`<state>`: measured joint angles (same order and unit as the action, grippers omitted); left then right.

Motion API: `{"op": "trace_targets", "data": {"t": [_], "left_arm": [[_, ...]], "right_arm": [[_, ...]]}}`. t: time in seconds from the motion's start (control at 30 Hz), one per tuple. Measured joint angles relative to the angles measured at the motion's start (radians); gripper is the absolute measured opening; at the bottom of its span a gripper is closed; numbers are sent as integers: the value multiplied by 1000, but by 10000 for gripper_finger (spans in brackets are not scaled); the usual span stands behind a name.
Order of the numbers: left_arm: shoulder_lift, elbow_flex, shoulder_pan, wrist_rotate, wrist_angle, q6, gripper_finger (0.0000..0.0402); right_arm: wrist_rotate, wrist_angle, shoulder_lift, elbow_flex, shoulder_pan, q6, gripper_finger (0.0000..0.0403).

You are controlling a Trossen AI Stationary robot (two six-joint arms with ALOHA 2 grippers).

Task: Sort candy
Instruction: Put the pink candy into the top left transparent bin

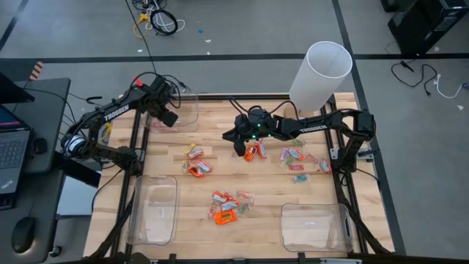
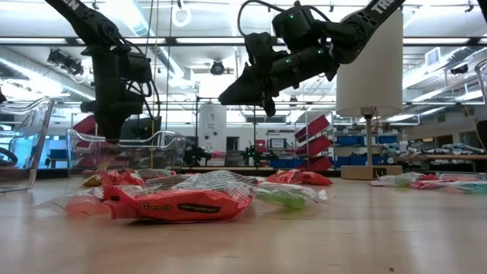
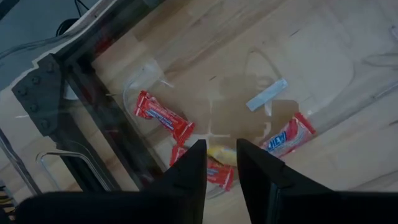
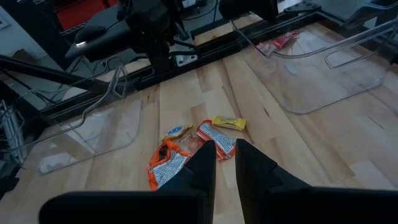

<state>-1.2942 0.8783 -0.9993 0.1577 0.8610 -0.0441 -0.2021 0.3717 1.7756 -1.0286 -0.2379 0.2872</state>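
Wrapped candy lies in loose groups on the wooden table: orange and pink pieces point(image 1: 198, 163), orange ones point(image 1: 227, 207), pale and pink ones point(image 1: 297, 158). My left gripper point(image 1: 170, 117) hangs over the clear bin point(image 1: 183, 117) at the far left, fingers pointing down and slightly apart point(image 3: 219, 149). Below it, red and pink sweets point(image 3: 165, 116) lie in the bin, and a yellow one point(image 3: 221, 152) shows past the gap. My right gripper point(image 1: 238, 143) hovers mid-table above an orange sweet point(image 1: 253, 152). Its fingers point(image 4: 225, 152) are narrowly apart, with nothing between them.
A clear bin point(image 1: 154, 209) stands at the near left and another point(image 1: 315, 224) at the near right. A tall white cylinder point(image 1: 322, 73) stands at the far right. A black metal frame point(image 1: 139, 132) borders the table. In the low view an orange sweet point(image 2: 183, 204) lies close by.
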Motion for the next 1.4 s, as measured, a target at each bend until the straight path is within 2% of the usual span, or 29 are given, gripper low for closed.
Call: {"op": "trace_targets", "data": {"t": [0.27, 0.57, 0.7, 0.9, 1.17, 1.4], "left_arm": [[0, 10, 0, -5, 16, 0, 113], [0, 127, 0, -7, 78, -4, 113], [0, 168, 0, -86, 73, -24, 113], [2, 193, 13, -230, 42, -31, 113], [63, 193, 101, -286, -38, -34, 113], [154, 193, 197, -311, -86, -22, 113]], "right_arm": [[0, 0, 0, 0, 0, -2, 48], [0, -28, 0, 0, 0, -75, 48], [12, -93, 0, 0, 0, -187, 48], [177, -237, 0, 0, 0, -254, 48], [383, -395, 0, 0, -25, -100, 48], [401, -565, 0, 0, -50, 114, 48]]}}
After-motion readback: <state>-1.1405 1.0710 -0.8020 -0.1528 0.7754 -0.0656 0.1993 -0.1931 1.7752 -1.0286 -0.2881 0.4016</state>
